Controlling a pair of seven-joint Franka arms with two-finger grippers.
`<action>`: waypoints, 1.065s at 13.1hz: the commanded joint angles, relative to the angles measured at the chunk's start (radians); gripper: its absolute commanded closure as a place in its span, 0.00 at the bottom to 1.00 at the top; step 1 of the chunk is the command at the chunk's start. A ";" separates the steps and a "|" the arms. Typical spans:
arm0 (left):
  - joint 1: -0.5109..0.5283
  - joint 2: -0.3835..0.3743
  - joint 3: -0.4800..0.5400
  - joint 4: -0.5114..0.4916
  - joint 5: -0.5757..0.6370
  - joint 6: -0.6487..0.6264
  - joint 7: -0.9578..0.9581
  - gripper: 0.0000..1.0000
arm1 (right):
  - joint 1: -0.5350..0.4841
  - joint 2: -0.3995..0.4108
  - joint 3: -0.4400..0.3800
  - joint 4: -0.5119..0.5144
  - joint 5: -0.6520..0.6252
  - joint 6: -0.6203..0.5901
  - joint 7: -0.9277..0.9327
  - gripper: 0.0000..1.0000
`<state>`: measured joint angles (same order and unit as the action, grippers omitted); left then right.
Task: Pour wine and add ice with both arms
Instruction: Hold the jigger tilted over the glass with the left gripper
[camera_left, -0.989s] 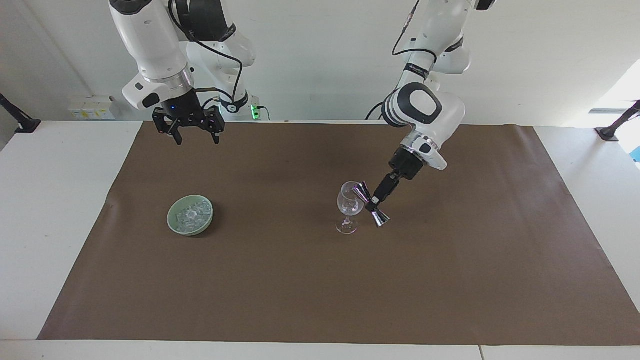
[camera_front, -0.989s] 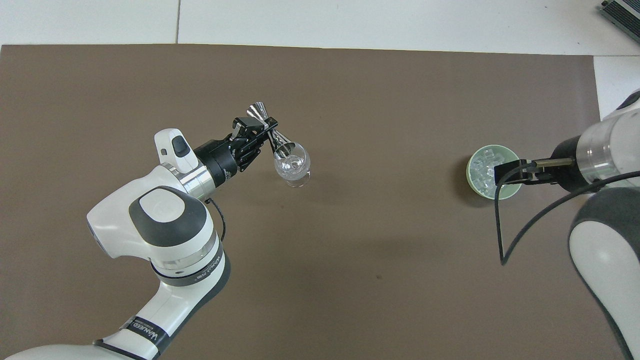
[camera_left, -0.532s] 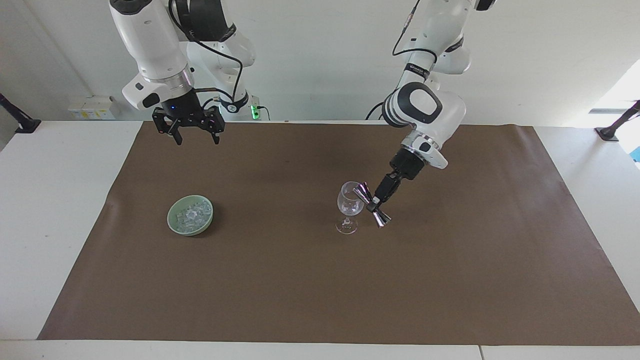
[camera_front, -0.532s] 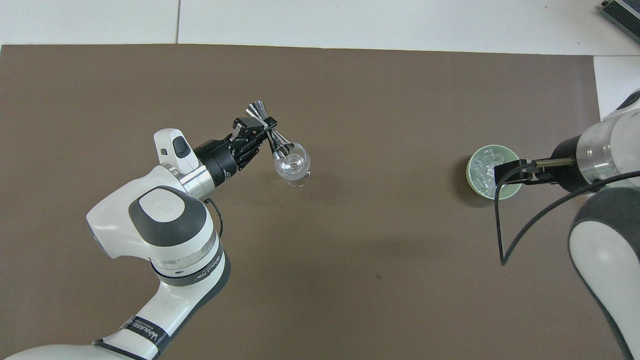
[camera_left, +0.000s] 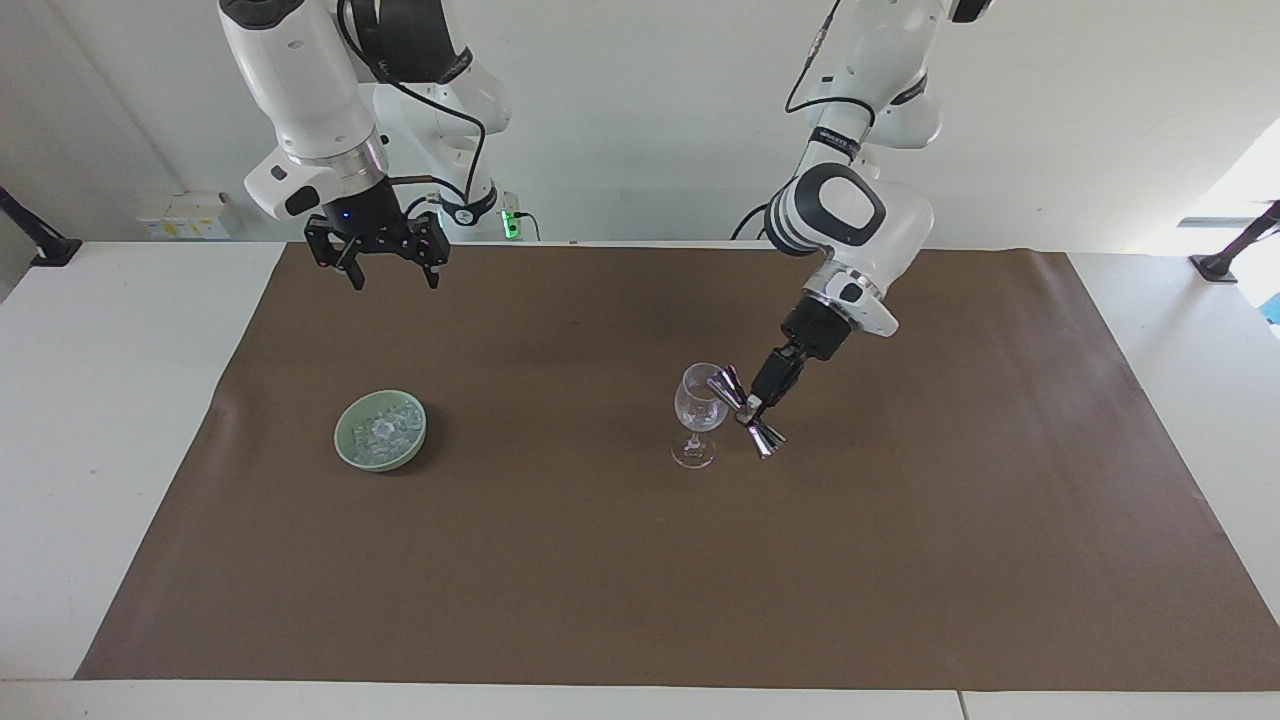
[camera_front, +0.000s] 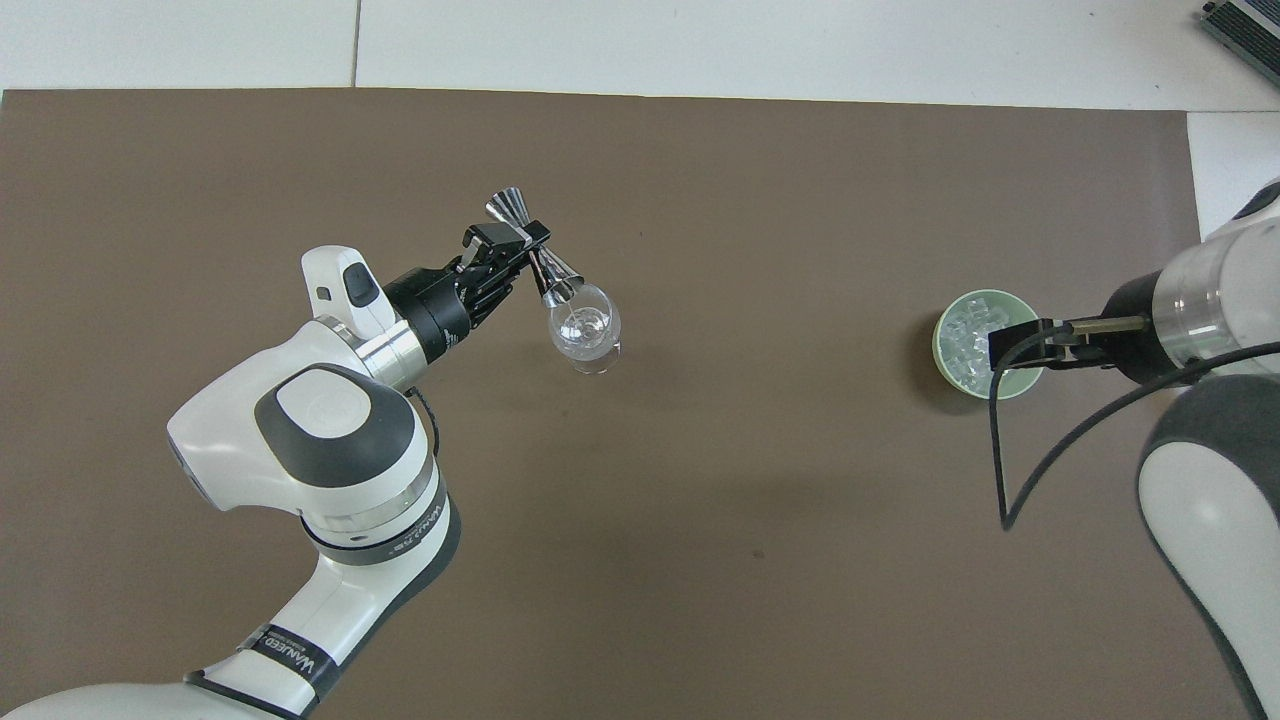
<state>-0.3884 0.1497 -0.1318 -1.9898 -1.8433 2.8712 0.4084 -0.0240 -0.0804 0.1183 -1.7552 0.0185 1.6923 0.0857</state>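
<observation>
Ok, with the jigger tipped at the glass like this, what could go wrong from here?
1. The left gripper holds the jigger tilted at the wine glass rim; a nudge could topple the tall-stemmed glass.
2. Liquid may miss the cup and spill on the brown mat.
3. The right gripper, open, waits well above the ice.

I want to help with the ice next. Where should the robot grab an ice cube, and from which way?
Probably from straight above, pinching one top cube by two flat sides. The ice lies piled in the shallow green bowl, whose rim blocks any sideways approach. The open right gripper, hanging high above the brown mat, is the free one; the left gripper is holding the jigger at the wine glass.
</observation>
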 joint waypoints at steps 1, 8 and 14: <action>-0.018 0.025 0.009 0.035 0.022 0.031 0.006 1.00 | -0.013 -0.021 0.006 -0.021 0.009 -0.002 -0.024 0.00; -0.020 0.036 0.011 0.042 0.022 0.045 0.021 1.00 | -0.013 -0.021 0.006 -0.021 0.009 -0.002 -0.024 0.00; -0.020 0.034 0.009 0.045 0.024 0.045 0.021 1.00 | -0.013 -0.021 0.004 -0.021 0.009 -0.002 -0.024 0.00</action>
<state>-0.3885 0.1726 -0.1325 -1.9676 -1.8301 2.8891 0.4261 -0.0240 -0.0804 0.1183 -1.7552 0.0185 1.6923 0.0857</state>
